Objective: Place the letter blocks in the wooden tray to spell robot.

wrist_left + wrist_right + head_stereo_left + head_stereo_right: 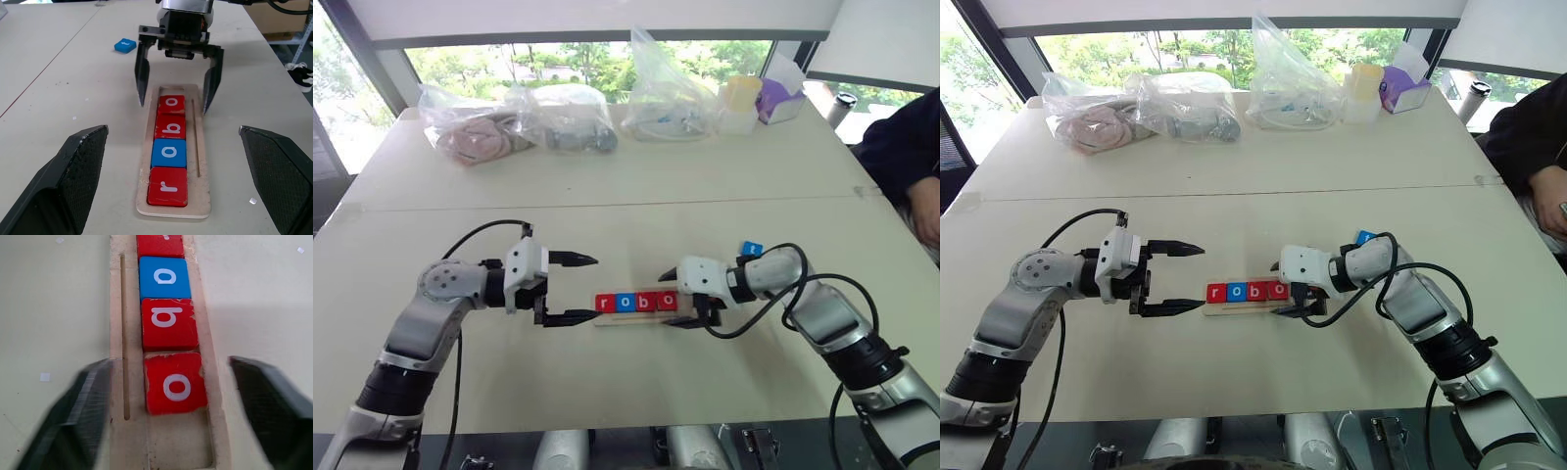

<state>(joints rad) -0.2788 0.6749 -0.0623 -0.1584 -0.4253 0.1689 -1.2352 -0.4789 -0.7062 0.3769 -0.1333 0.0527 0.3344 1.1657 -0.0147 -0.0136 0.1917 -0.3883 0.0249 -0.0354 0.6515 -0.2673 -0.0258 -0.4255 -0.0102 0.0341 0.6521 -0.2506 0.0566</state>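
The wooden tray (631,320) lies on the table between my two grippers. In its slot sit a red r (604,303), a blue o (625,302), a red b (646,302) and a red o (667,301) in a row. A blue block (751,249) lies flat on the table beyond my right wrist, partly hidden by the arm. My right gripper (664,299) is open, its fingers (142,78) straddling the tray's right end on either side of the red o (175,383), apart from it. My left gripper (595,288) stands open just off the tray's left end, holding nothing.
Three clear plastic bags (568,117) with items line the far edge of the table, next to a yellow cup (741,103) and a purple box (781,98). A person's dark sleeve (901,147) shows at the far right. A seam (607,206) crosses the tabletop.
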